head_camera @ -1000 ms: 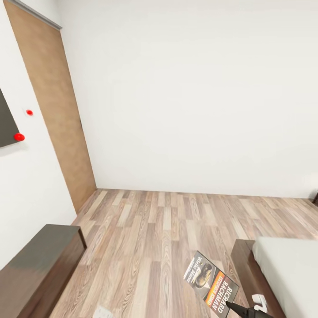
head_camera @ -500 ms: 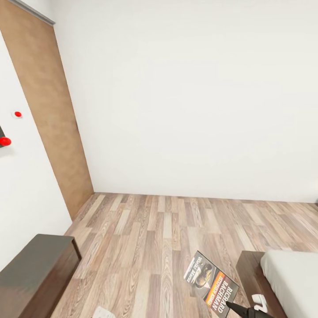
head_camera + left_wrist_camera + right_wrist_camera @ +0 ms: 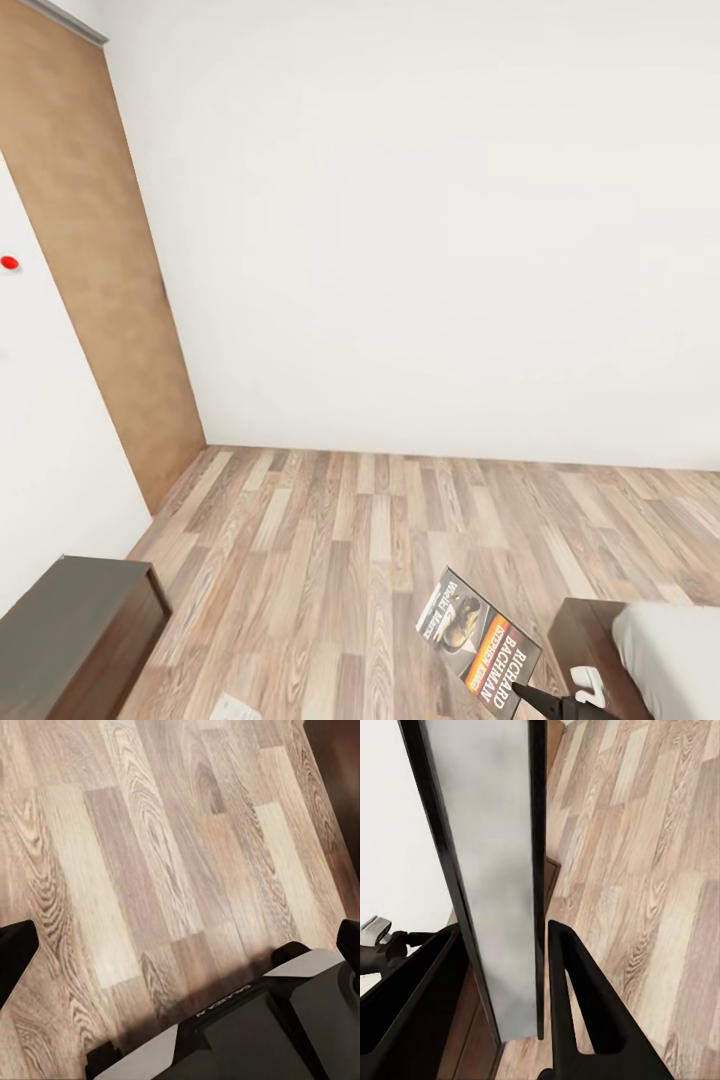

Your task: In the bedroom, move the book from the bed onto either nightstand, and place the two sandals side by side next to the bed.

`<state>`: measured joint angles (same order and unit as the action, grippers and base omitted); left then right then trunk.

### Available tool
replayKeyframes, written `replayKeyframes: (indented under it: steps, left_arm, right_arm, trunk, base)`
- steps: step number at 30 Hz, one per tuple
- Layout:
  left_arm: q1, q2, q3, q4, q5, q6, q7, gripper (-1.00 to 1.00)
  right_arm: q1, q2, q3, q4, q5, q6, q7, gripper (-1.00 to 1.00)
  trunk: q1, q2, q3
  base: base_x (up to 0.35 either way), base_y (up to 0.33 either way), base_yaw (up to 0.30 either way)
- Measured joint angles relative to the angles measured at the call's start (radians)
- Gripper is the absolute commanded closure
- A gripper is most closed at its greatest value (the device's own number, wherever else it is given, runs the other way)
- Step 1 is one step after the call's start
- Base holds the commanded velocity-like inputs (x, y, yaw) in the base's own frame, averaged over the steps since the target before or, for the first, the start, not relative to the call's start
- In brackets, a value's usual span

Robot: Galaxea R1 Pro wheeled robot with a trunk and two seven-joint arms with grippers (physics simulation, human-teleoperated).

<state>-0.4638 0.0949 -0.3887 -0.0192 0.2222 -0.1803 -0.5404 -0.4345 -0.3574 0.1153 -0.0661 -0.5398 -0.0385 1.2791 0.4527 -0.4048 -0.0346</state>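
The book (image 3: 478,648) hangs in the air above the wood-plank floor (image 3: 340,560), gripped at its lower corner by the right pincer (image 3: 545,702), whose dark tip shows at the bottom edge of the head view. The cover faces the camera and is tilted, so that the orange band and the white lettering "Richard Bachman" run slantwise down toward the pincer. In the right wrist view the book (image 3: 499,877) is seen edge-on as a long pale grey strip between dark borders, with the two black fingers (image 3: 577,1005) of the right pincer (image 3: 510,1020) clenched on either side of its near end.

Just to the right of the book in the head view lies a corner of the bed (image 3: 640,650): the dark brown frame, with the light grey mattress on top of it. The book is beside this corner and not over the mattress. A small white part of the robot shows near the pincer (what it is cannot be told).

At the lower left of the head view stands a low dark-brown cabinet (image 3: 70,630) against the white wall, well apart from the book. Behind it a tall brown door panel (image 3: 90,270) reaches to the floor, and a small red dot (image 3: 9,262) sits on the wall beside it.

The left wrist view looks down on the floor planks (image 3: 150,855), with the black fingertips (image 3: 15,960) of the left pincer (image 3: 184,952) spread wide at either side and nothing between them.
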Motion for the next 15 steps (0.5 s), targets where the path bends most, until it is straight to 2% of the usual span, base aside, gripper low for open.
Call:
replayKeyframes:
  steps: [15]
  left_arm:
    - [0.000, 0.000, 0.000, 0.000, 0.001, 0.000, 0.000, -1.00]
  right_arm:
    - [0.000, 0.000, 0.000, 0.000, 0.000, 0.000, -0.001, 1.00]
  trunk:
    - [0.000, 0.000, 0.000]
  base:
    - [0.313, 0.000, 0.000]
